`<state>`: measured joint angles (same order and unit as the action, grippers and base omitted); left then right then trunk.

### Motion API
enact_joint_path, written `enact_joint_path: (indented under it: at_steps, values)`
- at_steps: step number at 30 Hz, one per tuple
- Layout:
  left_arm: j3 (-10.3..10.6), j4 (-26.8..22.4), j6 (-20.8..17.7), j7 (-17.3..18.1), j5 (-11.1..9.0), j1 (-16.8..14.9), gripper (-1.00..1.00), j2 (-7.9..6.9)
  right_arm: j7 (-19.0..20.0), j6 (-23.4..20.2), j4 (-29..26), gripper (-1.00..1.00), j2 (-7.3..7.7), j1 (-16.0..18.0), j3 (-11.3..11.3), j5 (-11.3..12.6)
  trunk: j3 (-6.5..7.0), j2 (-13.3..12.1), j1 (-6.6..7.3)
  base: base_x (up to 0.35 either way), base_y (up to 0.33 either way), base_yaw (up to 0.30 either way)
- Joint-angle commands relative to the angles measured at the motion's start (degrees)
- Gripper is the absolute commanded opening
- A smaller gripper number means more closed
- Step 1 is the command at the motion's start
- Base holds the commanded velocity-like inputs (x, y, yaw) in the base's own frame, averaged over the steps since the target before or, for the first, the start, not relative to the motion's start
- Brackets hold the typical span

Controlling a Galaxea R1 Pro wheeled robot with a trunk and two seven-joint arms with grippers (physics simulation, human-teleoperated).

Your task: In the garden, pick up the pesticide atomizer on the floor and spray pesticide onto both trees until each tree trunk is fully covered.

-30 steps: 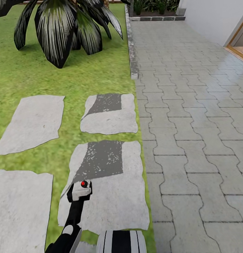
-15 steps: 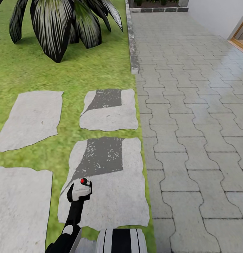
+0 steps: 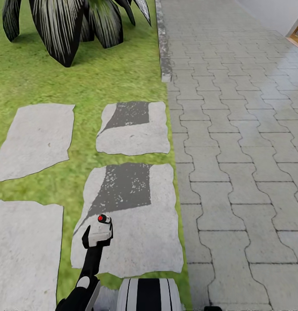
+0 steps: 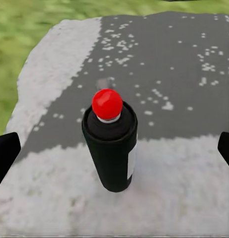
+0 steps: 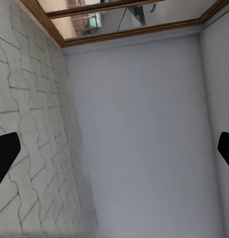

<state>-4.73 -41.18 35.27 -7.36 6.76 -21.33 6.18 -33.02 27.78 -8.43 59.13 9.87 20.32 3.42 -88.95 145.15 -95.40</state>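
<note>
While the left end effector [image 4: 114, 148] stands with fingers apart around the atomizer [image 4: 112, 146], upright mid-slab on a stepping stone [image 3: 136, 242], an off-centre closure risks tipping the can; the right end effector [image 5: 114, 148] is likewise spread.

Left arm [image 3: 92, 263] stretched forward; both grippers' jaws spread wide.

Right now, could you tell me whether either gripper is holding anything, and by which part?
Nothing looks held. The left gripper has its fingers wide apart, clear of the atomizer upright on the stepping stone; the right gripper is open too.
</note>
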Motion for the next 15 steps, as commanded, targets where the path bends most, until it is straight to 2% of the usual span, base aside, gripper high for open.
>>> enact_joint_path:
  at_steps: [1,15]
  values:
    - [-0.20,0.03,0.15,-0.29,0.62,-0.02,1.00,0.06,-0.02,0.25,0.07,1.00,0.02,0.07,-0.22,0.37,-0.04,0.01,0.01,0.000,0.000,0.000]
    - [-0.22,0.02,0.15,-0.34,0.56,-0.02,1.00,0.06,-0.02,0.25,0.06,1.00,0.02,0.07,-0.23,0.40,-2.03,0.13,-0.22,0.000,0.000,0.000]
